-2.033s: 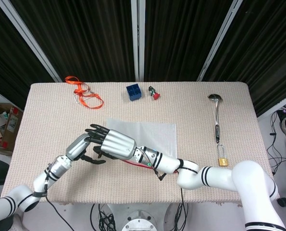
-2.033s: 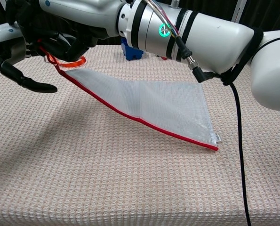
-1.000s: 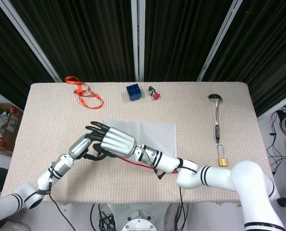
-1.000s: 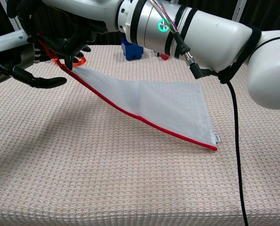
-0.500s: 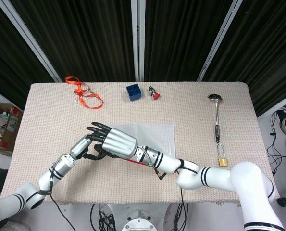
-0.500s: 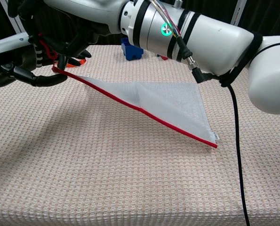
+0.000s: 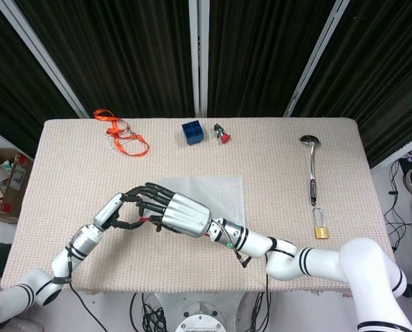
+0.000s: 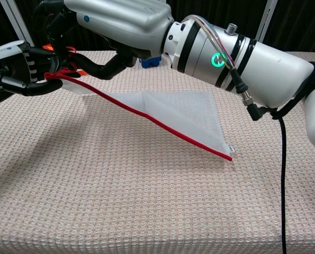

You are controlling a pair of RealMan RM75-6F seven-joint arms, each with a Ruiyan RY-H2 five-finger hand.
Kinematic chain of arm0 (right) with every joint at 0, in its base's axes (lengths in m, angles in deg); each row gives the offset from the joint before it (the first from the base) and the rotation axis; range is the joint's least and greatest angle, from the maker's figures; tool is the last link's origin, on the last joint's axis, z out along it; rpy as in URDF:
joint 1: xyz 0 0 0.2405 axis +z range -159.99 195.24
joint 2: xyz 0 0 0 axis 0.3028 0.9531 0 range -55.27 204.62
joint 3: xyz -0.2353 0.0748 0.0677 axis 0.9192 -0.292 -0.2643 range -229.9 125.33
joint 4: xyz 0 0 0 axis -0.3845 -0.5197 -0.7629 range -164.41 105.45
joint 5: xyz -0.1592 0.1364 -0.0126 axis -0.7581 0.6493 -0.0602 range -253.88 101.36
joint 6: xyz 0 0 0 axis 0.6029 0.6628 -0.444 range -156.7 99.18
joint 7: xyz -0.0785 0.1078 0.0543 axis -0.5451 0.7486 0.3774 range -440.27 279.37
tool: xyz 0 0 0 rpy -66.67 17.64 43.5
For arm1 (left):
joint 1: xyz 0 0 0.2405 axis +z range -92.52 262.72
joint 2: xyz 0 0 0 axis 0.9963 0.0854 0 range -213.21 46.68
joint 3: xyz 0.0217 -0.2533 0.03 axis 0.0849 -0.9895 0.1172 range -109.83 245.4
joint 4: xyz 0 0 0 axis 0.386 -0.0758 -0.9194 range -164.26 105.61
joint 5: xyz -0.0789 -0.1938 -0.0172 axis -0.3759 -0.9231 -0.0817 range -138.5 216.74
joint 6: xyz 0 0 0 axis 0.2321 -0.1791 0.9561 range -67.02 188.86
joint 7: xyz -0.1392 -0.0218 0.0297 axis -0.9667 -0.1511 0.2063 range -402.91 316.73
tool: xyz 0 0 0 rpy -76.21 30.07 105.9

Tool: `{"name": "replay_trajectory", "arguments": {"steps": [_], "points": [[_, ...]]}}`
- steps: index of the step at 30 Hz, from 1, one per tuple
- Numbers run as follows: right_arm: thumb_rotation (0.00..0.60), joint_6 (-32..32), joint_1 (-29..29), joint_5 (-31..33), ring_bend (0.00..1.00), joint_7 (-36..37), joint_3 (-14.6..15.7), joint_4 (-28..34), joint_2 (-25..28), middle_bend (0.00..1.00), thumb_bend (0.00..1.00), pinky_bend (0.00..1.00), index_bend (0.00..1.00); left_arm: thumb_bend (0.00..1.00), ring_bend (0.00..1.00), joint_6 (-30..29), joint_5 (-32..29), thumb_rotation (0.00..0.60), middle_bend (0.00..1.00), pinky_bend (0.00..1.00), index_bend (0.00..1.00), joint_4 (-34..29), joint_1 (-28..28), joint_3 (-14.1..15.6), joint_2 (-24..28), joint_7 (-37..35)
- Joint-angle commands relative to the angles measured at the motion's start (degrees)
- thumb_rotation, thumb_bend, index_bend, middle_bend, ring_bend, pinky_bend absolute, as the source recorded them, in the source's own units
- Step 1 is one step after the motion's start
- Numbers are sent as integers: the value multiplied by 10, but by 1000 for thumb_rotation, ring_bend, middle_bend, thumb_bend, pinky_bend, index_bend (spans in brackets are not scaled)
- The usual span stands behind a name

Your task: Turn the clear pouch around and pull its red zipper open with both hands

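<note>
Pouch (image 8: 185, 114) of clear woven-looking mesh with red zipper (image 8: 146, 114) along its near edge lies mid-table (image 7: 67, 152), near-right corner down on the cloth, near-left corner lifted. Left hand (image 7: 115, 211) pinches the red end of the zipper at that raised corner, fingers curled round it. Right hand (image 7: 180, 214) sits just right of the left, fingers bent over the same corner; whether it actually grips the pouch or the pull cannot be told from either view. Right forearm crosses over the pouch's near edge and hides part of it in the head view.

Behind the pouch: blue block (image 7: 192, 131), small red-and-black object (image 7: 221, 133) beside it. Far left of the pouch: orange lanyard (image 7: 120, 135), looped. Right of the pouch: metal ladle (image 7: 311, 168), brass padlock (image 7: 320, 229) at its near end. Table cover is beige, waffle-textured.
</note>
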Motion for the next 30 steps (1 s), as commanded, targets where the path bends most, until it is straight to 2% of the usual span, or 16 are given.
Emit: {"name": "replay_trajectory", "arguments": {"steps": [1,15,25,30], "points": [[600,8,-10,-4,0,-8,6,0,-1,178,516,0,824,350,144,-3,-4,600,240,162,655,6,5,1,-3,-20],[600,27,-40,-20,0,-16,27,-16,-4,178,516,0,834,355,144,-7,-14,600,241,162,658,32,18,-1,-10,-61],[600,45,-84,-28,0,-32,57,17,28,178,516,0,835,356,144,15,-41,600,241,162,659,64,29,-13,-18,-63],[600,59,-112,-39,0,-40,81,40,50,178,515,0,835,358,144,35,-55,600,241,162,660,80,34,-17,-23,-72]]}}
